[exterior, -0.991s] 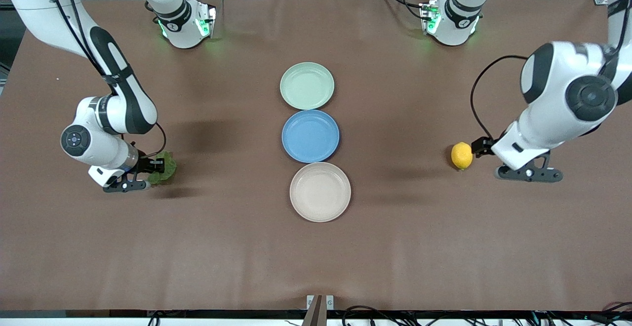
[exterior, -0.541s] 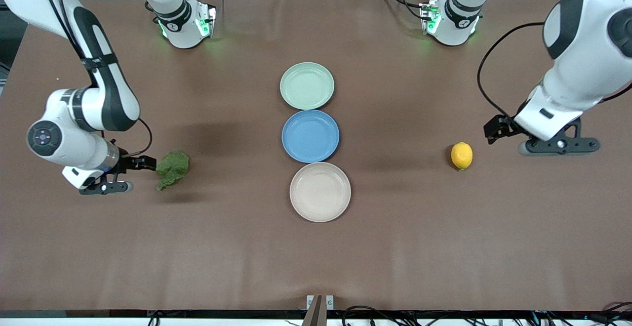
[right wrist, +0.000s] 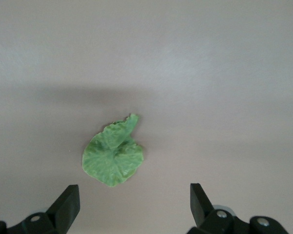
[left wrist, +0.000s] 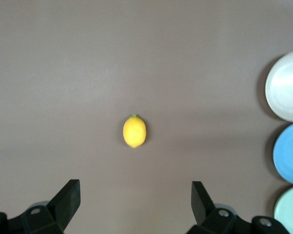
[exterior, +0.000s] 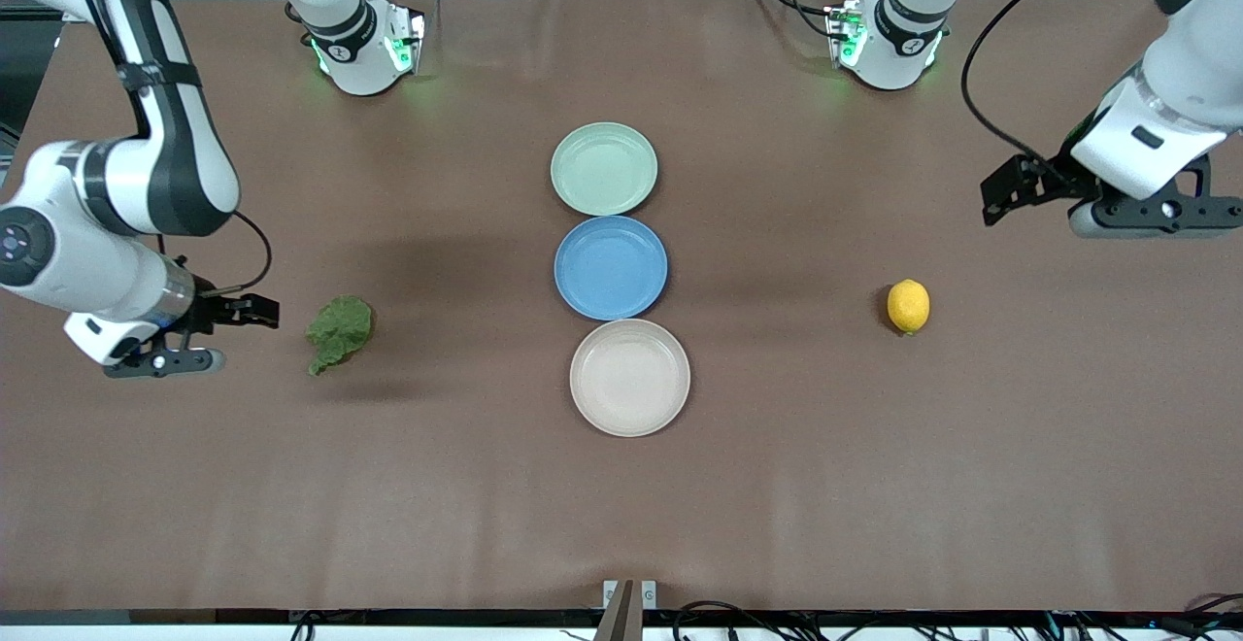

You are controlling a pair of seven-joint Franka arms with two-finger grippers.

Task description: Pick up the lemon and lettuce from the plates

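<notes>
I see the lemon [exterior: 908, 306] and lettuce [exterior: 338, 331] lying on the bare table [exterior: 874, 486], off the plates [exterior: 604, 169]; the left gripper [exterior: 1005, 192] and right gripper [exterior: 243, 312] hang spread and empty.

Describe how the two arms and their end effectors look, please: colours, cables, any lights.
Both arms have glossy white shells with black joint bands, and a black cable loops along each. The left end effector and the right end effector are black, each with two wedge-shaped fingers. Green lights glow on both white bases.
</notes>
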